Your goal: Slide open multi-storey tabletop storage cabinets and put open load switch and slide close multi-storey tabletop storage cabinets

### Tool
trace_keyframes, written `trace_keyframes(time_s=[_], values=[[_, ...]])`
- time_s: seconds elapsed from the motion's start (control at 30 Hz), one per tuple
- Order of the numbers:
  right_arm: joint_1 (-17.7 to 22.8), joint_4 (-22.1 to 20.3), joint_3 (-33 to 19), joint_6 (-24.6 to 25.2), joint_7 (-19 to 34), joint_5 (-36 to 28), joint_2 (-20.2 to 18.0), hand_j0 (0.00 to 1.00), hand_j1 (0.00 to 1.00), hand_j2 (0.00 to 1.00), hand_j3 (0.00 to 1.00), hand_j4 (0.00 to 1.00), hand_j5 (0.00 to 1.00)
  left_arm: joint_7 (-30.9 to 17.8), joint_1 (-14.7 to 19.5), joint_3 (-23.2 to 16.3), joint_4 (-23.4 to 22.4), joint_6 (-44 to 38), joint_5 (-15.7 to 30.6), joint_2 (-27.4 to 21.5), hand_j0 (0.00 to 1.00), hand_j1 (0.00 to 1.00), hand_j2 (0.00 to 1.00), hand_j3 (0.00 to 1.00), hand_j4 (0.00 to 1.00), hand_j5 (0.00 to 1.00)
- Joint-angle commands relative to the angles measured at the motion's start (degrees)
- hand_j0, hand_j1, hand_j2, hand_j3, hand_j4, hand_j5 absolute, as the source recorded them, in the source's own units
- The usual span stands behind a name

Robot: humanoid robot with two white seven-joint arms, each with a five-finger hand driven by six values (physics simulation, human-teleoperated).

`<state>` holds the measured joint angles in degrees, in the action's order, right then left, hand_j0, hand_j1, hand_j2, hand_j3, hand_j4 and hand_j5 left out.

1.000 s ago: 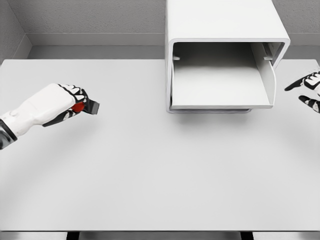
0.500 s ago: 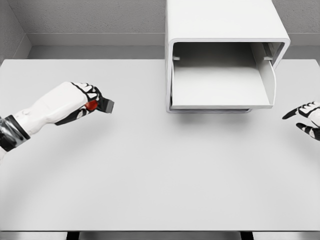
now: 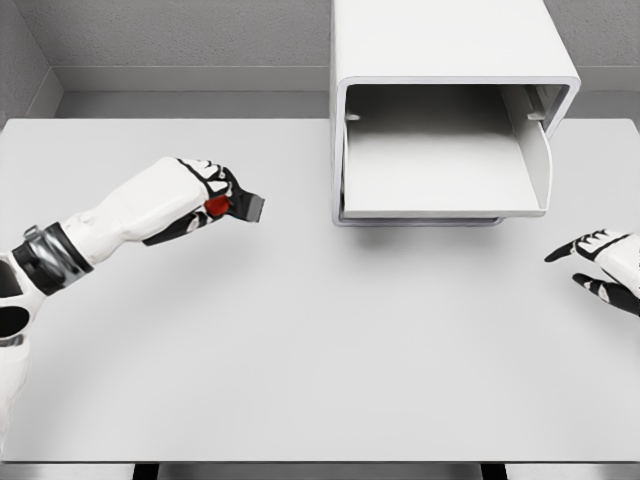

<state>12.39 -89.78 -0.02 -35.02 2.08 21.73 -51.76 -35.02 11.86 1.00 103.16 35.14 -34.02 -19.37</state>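
Head view, near to far. Nearest the camera lay the bare front of the flat white counter [image 3: 320, 380]. At about four o'clock on the counter, by the picture's right edge, the right robot hand [image 3: 600, 270] showed with black-and-white fingers spread and holding nothing, apart from everything else. At about nine to ten o'clock, the left robot hand [image 3: 205, 195] was curled tight round the small dark load switch with a red part [image 3: 235, 206], whose dark end jutted from the fist toward three o'clock; whether it hung above the counter or brushed it could not be told. Farthest, at about one o'clock, stood the white box-shaped tabletop storage cabinet [image 3: 450, 40], its wide shallow white drawer [image 3: 440, 170] already slid out toward the viewer and showing nothing inside.

The governing relation: the drawer lay to the right of the left robot hand, at about two o'clock from it, with bare counter between them. The switch's long axis ran roughly left to right, pointing at the cabinet's left wall. The left robot hand was the one carrying the switch; the right robot hand lay nearer the drawer's front right corner and seemed better placed for the closing push.
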Motion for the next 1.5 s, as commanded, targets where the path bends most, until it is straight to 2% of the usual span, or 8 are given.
trace_keyframes(time_s=[0.0,0.17,0.4,0.57,0.8,0.93,1.47], values=[[0.0,-1.8,0.0,0.0,-0.1,-0.4,0.5,0.61,0.61,0.61,0.61,0.61,0.61,0.0,0.0,-0.5,0.0,-0.1,1.2,0.2,0.34,0.34,0.34,0.34,0.34,0.34],[0.8,-4.1,-0.1,0.0,0.0,-0.4,0.4,0.61,0.61,0.61,0.61,0.61,0.61,0.0,0.7,-1.6,0.0,-0.1,3.1,0.3,0.34,0.34,0.34,0.34,0.34,0.34],[1.5,-4.3,-0.2,0.0,-0.2,-0.5,0.5,0.62,0.62,0.62,0.62,0.62,0.62,0.0,1.3,-2.5,0.0,-0.1,3.9,0.3,0.34,0.34,0.34,0.34,0.34,0.34],[4.0,-8.0,-0.4,0.0,-0.3,-0.5,0.5,0.62,0.62,0.62,0.62,0.62,0.62,0.0,3.0,-5.4,0.0,-0.1,3.9,2.1,0.34,0.34,0.34,0.34,0.34,0.34],[5.5,-11.6,-0.1,0.0,-0.3,-1.1,1.8,0.61,0.61,0.61,0.61,0.61,0.61,0.0,4.2,-6.5,0.0,-0.1,3.9,3.8,0.35,0.35,0.35,0.35,0.35,0.35],[5.7,-11.6,-0.3,0.0,-0.2,-1.2,3.4,0.61,0.61,0.61,0.61,0.61,0.61,0.0,5.4,-8.6,0.0,-0.1,3.9,5.0,0.35,0.35,0.35,0.35,0.35,0.35],[5.6,-11.6,-0.4,0.0,-0.1,-1.2,3.5,0.61,0.61,0.61,0.61,0.61,0.61,0.0,7.8,-12.6,0.0,-0.1,3.7,8.0,0.35,0.35,0.35,0.35,0.35,0.35]])
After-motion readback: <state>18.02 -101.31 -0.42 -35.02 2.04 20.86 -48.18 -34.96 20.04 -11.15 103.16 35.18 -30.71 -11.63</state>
